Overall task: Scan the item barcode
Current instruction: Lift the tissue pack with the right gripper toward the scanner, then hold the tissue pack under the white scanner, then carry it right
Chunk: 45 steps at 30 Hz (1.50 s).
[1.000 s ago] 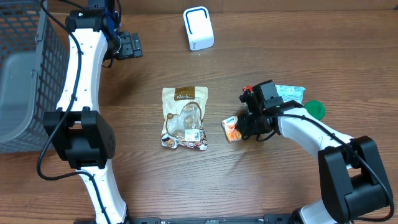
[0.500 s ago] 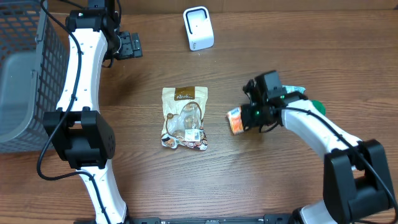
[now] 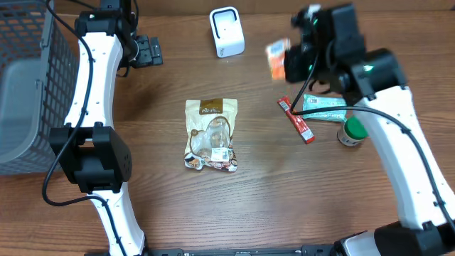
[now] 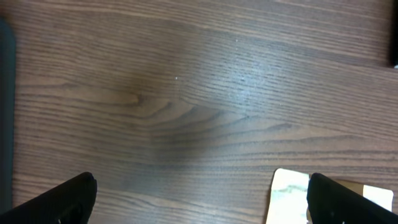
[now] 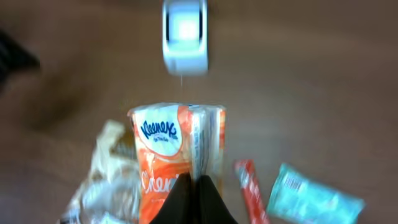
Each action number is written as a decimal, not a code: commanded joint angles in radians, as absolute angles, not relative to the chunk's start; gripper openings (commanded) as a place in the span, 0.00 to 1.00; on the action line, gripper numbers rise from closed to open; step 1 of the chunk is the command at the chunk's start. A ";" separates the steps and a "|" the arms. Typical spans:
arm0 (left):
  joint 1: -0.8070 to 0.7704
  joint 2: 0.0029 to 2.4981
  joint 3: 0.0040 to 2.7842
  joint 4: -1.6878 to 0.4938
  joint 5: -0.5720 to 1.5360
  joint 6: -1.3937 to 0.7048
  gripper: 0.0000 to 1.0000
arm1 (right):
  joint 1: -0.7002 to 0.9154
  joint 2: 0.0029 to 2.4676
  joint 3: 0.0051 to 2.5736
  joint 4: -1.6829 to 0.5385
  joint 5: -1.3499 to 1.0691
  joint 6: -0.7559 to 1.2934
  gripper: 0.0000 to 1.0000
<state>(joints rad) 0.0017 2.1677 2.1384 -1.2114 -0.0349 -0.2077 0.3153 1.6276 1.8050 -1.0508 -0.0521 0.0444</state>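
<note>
Tissue pack [image 3: 277, 60] in the grip of my right claw [image 3: 289, 62], held in the air over the far side of the wooden table [image 3: 142, 206], just to the right of the white scanner [image 3: 227, 32]. The overhead view shows the pack as an orange-and-white blur beside my dark wrist. My right wrist camera shows it closer: the orange wrapper with the blue Kleenex oval stands upright between my fingers [image 5: 208, 202], which are pressed together on its lower edge, and the scanner [image 5: 184, 37] sits beyond it at the top of the frame. The picture is too blurred for me to tell which way the barcode faces. Below the pack on the table lie a red stick packet [image 3: 296, 119], a teal packet [image 3: 325, 107] touching its upper end, and a green-lidded tub [image 3: 352, 131] just beside the teal packet. A tan snack bag [image 3: 210, 135] lies flat near the middle of the table, well apart from these. My left claw [image 3: 146, 52] hangs at the far left of the table, near a grey wire basket [image 3: 28, 85], with its fingers spread wide and nothing between them. Its wrist camera shows the two dark fingertips [image 4: 68, 199] at the bottom corners over bare wood grain, with a pale corner of some package at the lower right.
</note>
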 commanded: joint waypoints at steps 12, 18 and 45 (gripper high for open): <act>0.001 2.152 2.155 -1.211 -0.040 -0.217 1.00 | 0.320 1.845 1.879 -0.593 0.093 -0.331 0.04; 0.000 2.152 2.155 -1.211 -0.041 -0.217 1.00 | 0.334 2.047 1.879 -0.361 0.097 -0.340 0.04; 0.001 2.152 2.155 -1.211 -0.040 -0.217 0.99 | 0.490 2.392 1.878 0.173 0.419 -0.895 0.04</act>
